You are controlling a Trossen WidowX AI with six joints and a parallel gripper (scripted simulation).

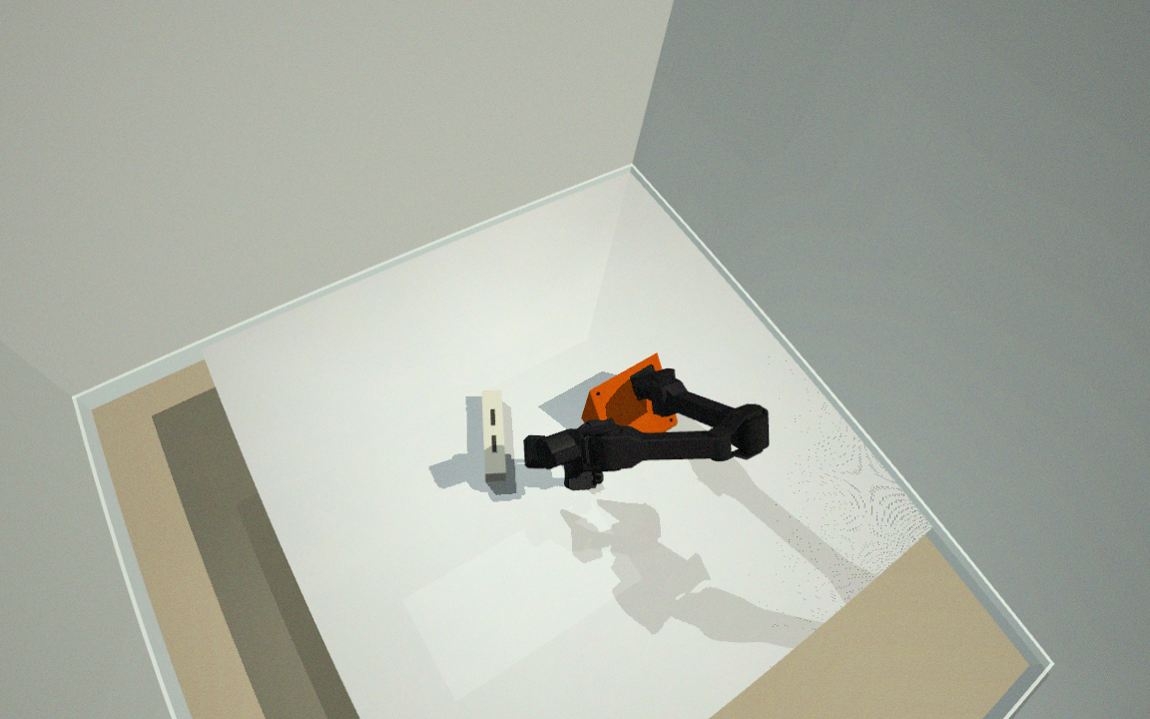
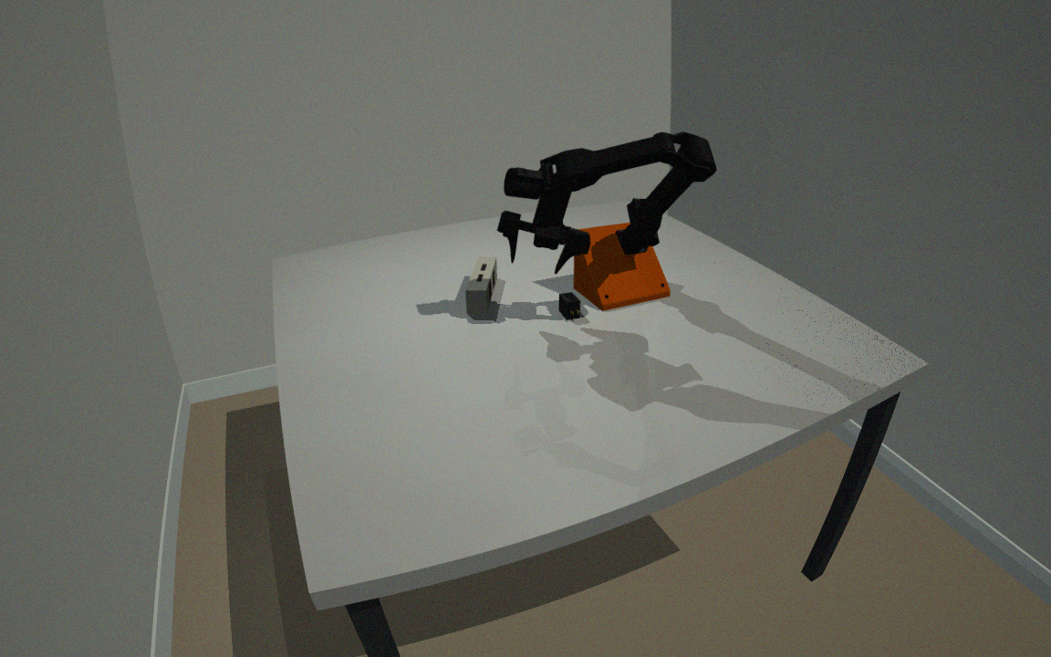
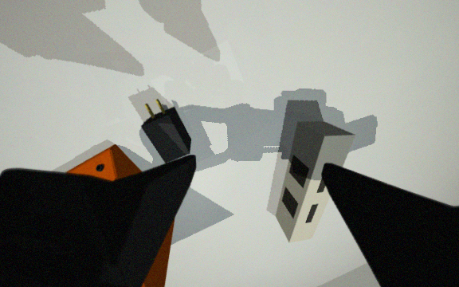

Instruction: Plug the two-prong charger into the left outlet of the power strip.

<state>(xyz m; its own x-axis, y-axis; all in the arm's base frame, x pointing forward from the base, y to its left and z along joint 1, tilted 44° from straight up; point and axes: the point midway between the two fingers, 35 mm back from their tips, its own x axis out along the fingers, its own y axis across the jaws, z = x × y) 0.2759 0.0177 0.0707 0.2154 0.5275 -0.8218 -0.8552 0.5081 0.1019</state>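
Two brass prongs stick out of the black charger (image 3: 167, 133), which lies on its side on the white table (image 2: 447, 424), just beside the orange arm base (image 2: 619, 269) and apart from the power strip (image 2: 482, 287). In the wrist view the charger's long axis runs from the body near the left finger out to the prongs, which point away from the camera and away from the base. They do not point at the strip, which lies off to the charger's side.

The cream strip stands with its slots on the upper face (image 1: 493, 428), so the prongs will likely have to be turned to face down before any push.

Above both hangs the gripper (image 2: 535, 243), its fingers spread wide with nothing between them, tips pointing down. It sits over the gap between charger and strip; the charger shows beside one finger (image 3: 162, 187) rather than centred in the opening. By my reading, the next move is a sideways shift toward the base and a descent across the charger's short sides.
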